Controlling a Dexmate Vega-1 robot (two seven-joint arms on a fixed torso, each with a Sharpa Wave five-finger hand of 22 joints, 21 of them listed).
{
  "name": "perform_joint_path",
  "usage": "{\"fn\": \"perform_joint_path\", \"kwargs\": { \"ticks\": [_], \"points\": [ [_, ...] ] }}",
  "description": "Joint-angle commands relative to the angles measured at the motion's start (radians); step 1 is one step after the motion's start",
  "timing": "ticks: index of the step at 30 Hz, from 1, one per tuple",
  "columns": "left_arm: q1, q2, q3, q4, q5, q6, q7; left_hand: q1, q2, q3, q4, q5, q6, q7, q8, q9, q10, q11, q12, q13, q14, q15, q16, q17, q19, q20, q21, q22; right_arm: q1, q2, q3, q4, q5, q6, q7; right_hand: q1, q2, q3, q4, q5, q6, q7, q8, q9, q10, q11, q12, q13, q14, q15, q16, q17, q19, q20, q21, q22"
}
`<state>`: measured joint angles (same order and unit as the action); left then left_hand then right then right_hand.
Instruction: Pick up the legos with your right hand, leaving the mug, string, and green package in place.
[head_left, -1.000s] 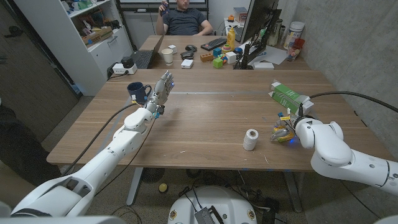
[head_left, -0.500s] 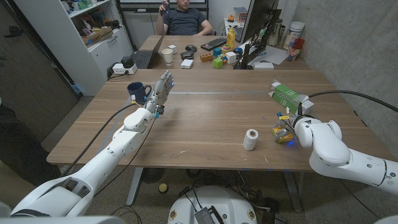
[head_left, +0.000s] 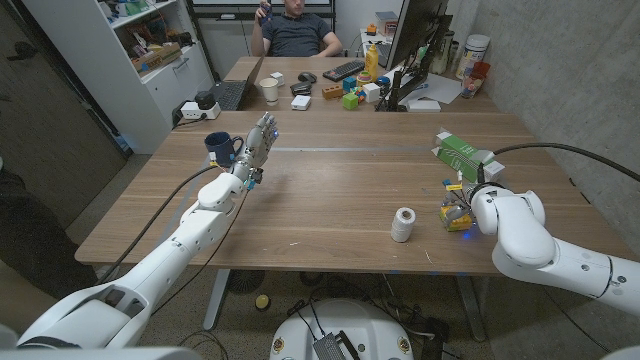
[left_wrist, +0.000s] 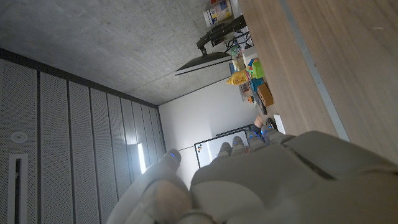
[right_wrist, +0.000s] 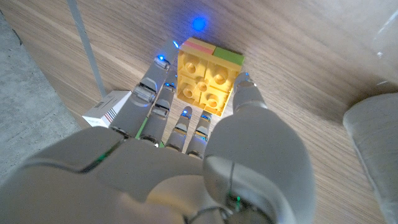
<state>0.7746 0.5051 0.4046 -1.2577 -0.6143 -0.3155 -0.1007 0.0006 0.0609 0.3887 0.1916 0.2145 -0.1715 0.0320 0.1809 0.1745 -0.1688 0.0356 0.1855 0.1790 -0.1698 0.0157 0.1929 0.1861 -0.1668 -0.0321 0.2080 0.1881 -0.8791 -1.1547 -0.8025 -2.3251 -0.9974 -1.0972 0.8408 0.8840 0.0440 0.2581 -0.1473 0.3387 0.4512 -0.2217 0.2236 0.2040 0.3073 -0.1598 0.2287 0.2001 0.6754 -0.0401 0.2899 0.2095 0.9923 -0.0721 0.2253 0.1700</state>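
Yellow studded legos (right_wrist: 203, 79), pink and green edge

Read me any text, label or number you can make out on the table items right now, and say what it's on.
None can be read.
Green package: white markings on its side, too small to read.
White box end beside the right hand: a red stripe and dark printed lines, too blurred to read.
Legos: plain studs, no lettering visible.
Mug and string: no print visible.
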Motion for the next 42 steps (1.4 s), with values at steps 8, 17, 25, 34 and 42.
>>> {"fn": "perform_joint_path", "kwargs": {
  "ticks": [8, 17, 25, 34, 42],
  "points": [
    [-0.010, -0.007, -0.007, 0.033, -0.007, -0.024, -0.016, -0.004, 0.114, -0.004, 0.001, 0.006, -0.037, 0.003, 0.003, 0.002, -0.158, -0.001, 0.008, 0.004, -0.244, 0.001, 0.009, 0.003, -0.125, -0.014, 0.010, 0.005, -0.007, 0.067, 0.054, 0.048, -0.033, 0.055, 0.069, 0.125, 0.087, -0.028, 0.005, -0.054, 0.277, 0.116, 0.109, 0.039, 0.269, 0.125, 0.147, 0.083, 0.186, -0.167, 0.108, 0.145, 0.101, -0.093, 0.017, 0.013],
    [-0.024, -0.012, -0.004, 0.057, -0.009, -0.028, -0.033, -0.004, 0.113, -0.005, 0.001, 0.006, -0.037, 0.004, 0.003, 0.002, -0.159, -0.003, 0.008, 0.004, -0.245, 0.001, 0.009, 0.003, -0.125, -0.014, 0.009, 0.005, -0.020, 0.081, 0.071, 0.052, -0.016, 0.058, 0.037, 0.257, 0.106, -0.007, -0.022, -0.081, 0.361, 0.198, 0.156, 0.082, 0.331, 0.176, 0.253, 0.166, 0.267, -0.187, 0.112, 0.200, 0.133, -0.129, 0.039, 0.019],
    [-0.024, -0.012, -0.004, 0.060, -0.008, -0.034, -0.037, -0.004, 0.114, -0.006, 0.001, 0.006, -0.036, 0.004, 0.003, 0.002, -0.159, -0.003, 0.008, 0.004, -0.245, 0.002, 0.009, 0.003, -0.126, -0.013, 0.009, 0.005, -0.039, 0.076, 0.081, 0.035, -0.026, 0.050, -0.004, 0.301, 0.113, 0.001, -0.017, -0.099, 0.363, 0.207, 0.161, 0.099, 0.334, 0.185, 0.286, 0.197, 0.294, -0.186, 0.109, 0.219, 0.141, -0.128, 0.048, 0.022],
    [-0.014, -0.008, -0.002, 0.040, -0.006, -0.028, -0.031, -0.003, 0.115, -0.006, 0.001, 0.006, -0.036, 0.005, 0.003, 0.002, -0.160, -0.002, 0.007, 0.004, -0.245, 0.002, 0.009, 0.003, -0.127, -0.013, 0.009, 0.005, -0.062, 0.059, 0.104, 0.001, -0.039, 0.038, -0.023, 0.314, 0.119, 0.004, -0.009, -0.112, 0.373, 0.211, 0.162, 0.100, 0.343, 0.191, 0.308, 0.216, 0.311, -0.186, 0.104, 0.229, 0.154, -0.127, 0.058, 0.023],
    [-0.002, -0.002, -0.001, 0.017, -0.002, -0.024, -0.021, -0.003, 0.116, -0.005, 0.001, 0.006, -0.036, 0.005, 0.003, 0.002, -0.160, -0.002, 0.007, 0.004, -0.246, 0.003, 0.008, 0.003, -0.128, -0.012, 0.008, 0.005, -0.095, 0.035, 0.137, -0.038, -0.044, 0.023, -0.052, 0.331, 0.118, 0.007, -0.009, -0.122, 0.381, 0.214, 0.162, 0.100, 0.347, 0.194, 0.326, 0.231, 0.325, -0.188, 0.102, 0.239, 0.161, -0.128, 0.065, 0.024]
  ]
}}
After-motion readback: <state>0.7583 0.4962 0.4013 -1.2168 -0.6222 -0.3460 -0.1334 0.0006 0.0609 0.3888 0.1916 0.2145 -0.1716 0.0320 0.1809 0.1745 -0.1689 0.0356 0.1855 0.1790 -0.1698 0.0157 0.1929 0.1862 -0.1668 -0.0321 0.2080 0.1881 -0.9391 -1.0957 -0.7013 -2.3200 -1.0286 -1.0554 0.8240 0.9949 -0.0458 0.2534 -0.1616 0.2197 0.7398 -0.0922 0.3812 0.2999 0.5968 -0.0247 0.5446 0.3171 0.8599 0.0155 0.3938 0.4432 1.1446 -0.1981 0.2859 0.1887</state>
